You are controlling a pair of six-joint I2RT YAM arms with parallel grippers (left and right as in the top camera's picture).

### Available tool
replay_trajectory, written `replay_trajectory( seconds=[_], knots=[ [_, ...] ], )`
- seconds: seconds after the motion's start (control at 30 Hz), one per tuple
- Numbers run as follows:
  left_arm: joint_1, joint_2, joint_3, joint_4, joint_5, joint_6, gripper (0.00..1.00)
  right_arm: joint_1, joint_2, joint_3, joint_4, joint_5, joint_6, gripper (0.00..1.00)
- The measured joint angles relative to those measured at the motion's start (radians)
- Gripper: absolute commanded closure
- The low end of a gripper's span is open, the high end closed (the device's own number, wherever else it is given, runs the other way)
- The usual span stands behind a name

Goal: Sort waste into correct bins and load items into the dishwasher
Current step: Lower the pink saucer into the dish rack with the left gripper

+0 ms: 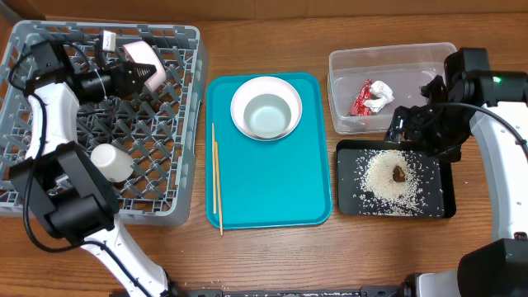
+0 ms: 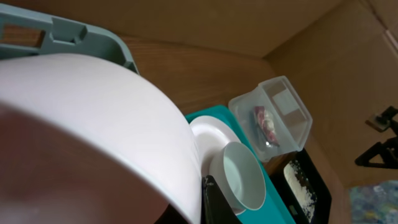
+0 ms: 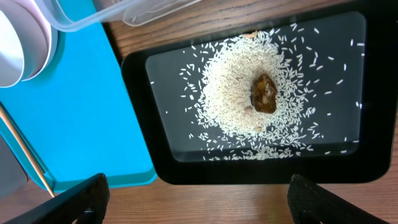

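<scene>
Waste sorted: crumpled red shiny wrapper (image 1: 360,99) in clear plastic tub (image 1: 392,51), white rice grains (image 1: 388,177) in shallow black tray (image 1: 351,202). Small white cup (image 1: 111,162) sits in grey lattice dish rack (image 1: 165,213). Left gripper (image 1: 148,74) is clamped on pinkish-white bowl (image 1: 140,56) over the rack. Right gripper (image 3: 202,202) has jaws wide and empty above the black tray. To do: white bowl (image 1: 266,111) on teal tray (image 1: 272,181), 2 wooden chopsticks (image 1: 216,177).

A wooden table (image 1: 272,260) in a warm mid-brown fills the overhead view from edge to edge, its grain running left to right, with a paler strip (image 1: 371,5) along the far side. In the left wrist view, plain matte brown panels (image 2: 217,22) rise behind the table and meet at a slanted seam. Off to the right is a blurred black stand (image 2: 380,149) with a bluish mottled patch (image 2: 373,202) below it. The light is soft and even, leaving only faint shadows on the wood.
</scene>
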Motion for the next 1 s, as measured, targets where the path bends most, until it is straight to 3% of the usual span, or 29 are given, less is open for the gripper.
replay_trajectory(
  seconds=[0.5,1.0],
  knots=[
    [0.092,0.02,0.0,0.041,0.065,-0.016,0.96,0.0,0.0,0.0,-0.012,0.0,0.0,0.08],
    [0.092,0.02,0.0,0.058,0.065,-0.016,0.96,0.0,0.0,0.0,-0.022,0.0,0.0,0.09]
  ],
)
